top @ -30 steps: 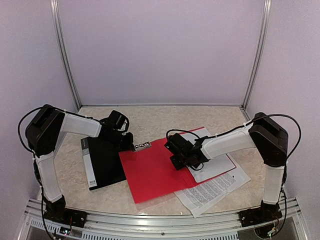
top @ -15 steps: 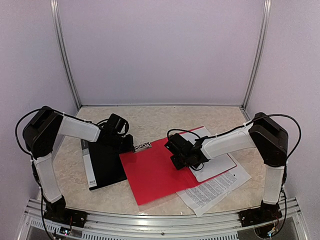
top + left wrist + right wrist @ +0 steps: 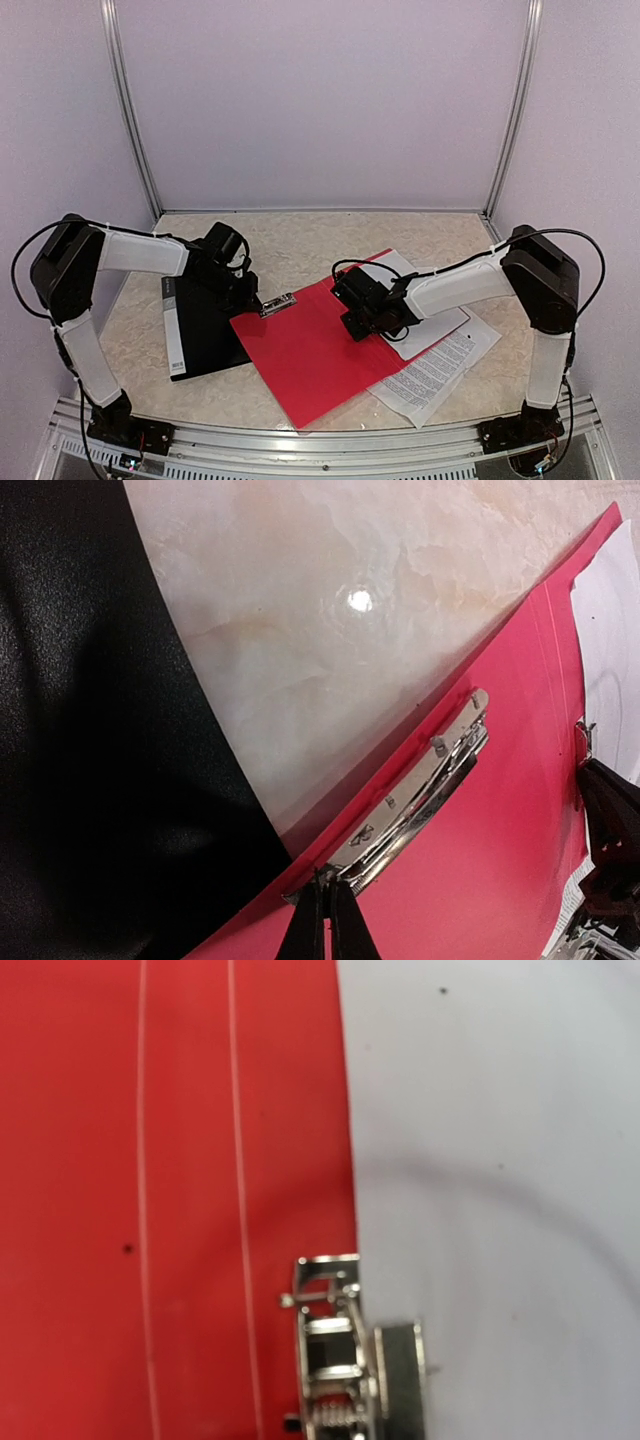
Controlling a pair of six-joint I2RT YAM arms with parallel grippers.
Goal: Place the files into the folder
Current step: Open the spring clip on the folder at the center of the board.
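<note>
Left end effector [image 3: 326,892] clenched, tips at the near end of the folder's metal clip [image 3: 420,785]; I cannot tell whether it pinches the lever. Past the tips spreads the red folder [image 3: 500,870], with the black binder [image 3: 90,730] close on the other side and bare bench [image 3: 330,610] ahead. Right end effector [image 3: 362,312] also clenched, low over the folder's middle by a small spring clip [image 3: 345,1360]. Files [image 3: 440,365] lie inside the folder, on its right half; a printed sheet sticks out from under it. Judgement: hold the folder pinned, keep the sheets in square, avoid creasing
</note>
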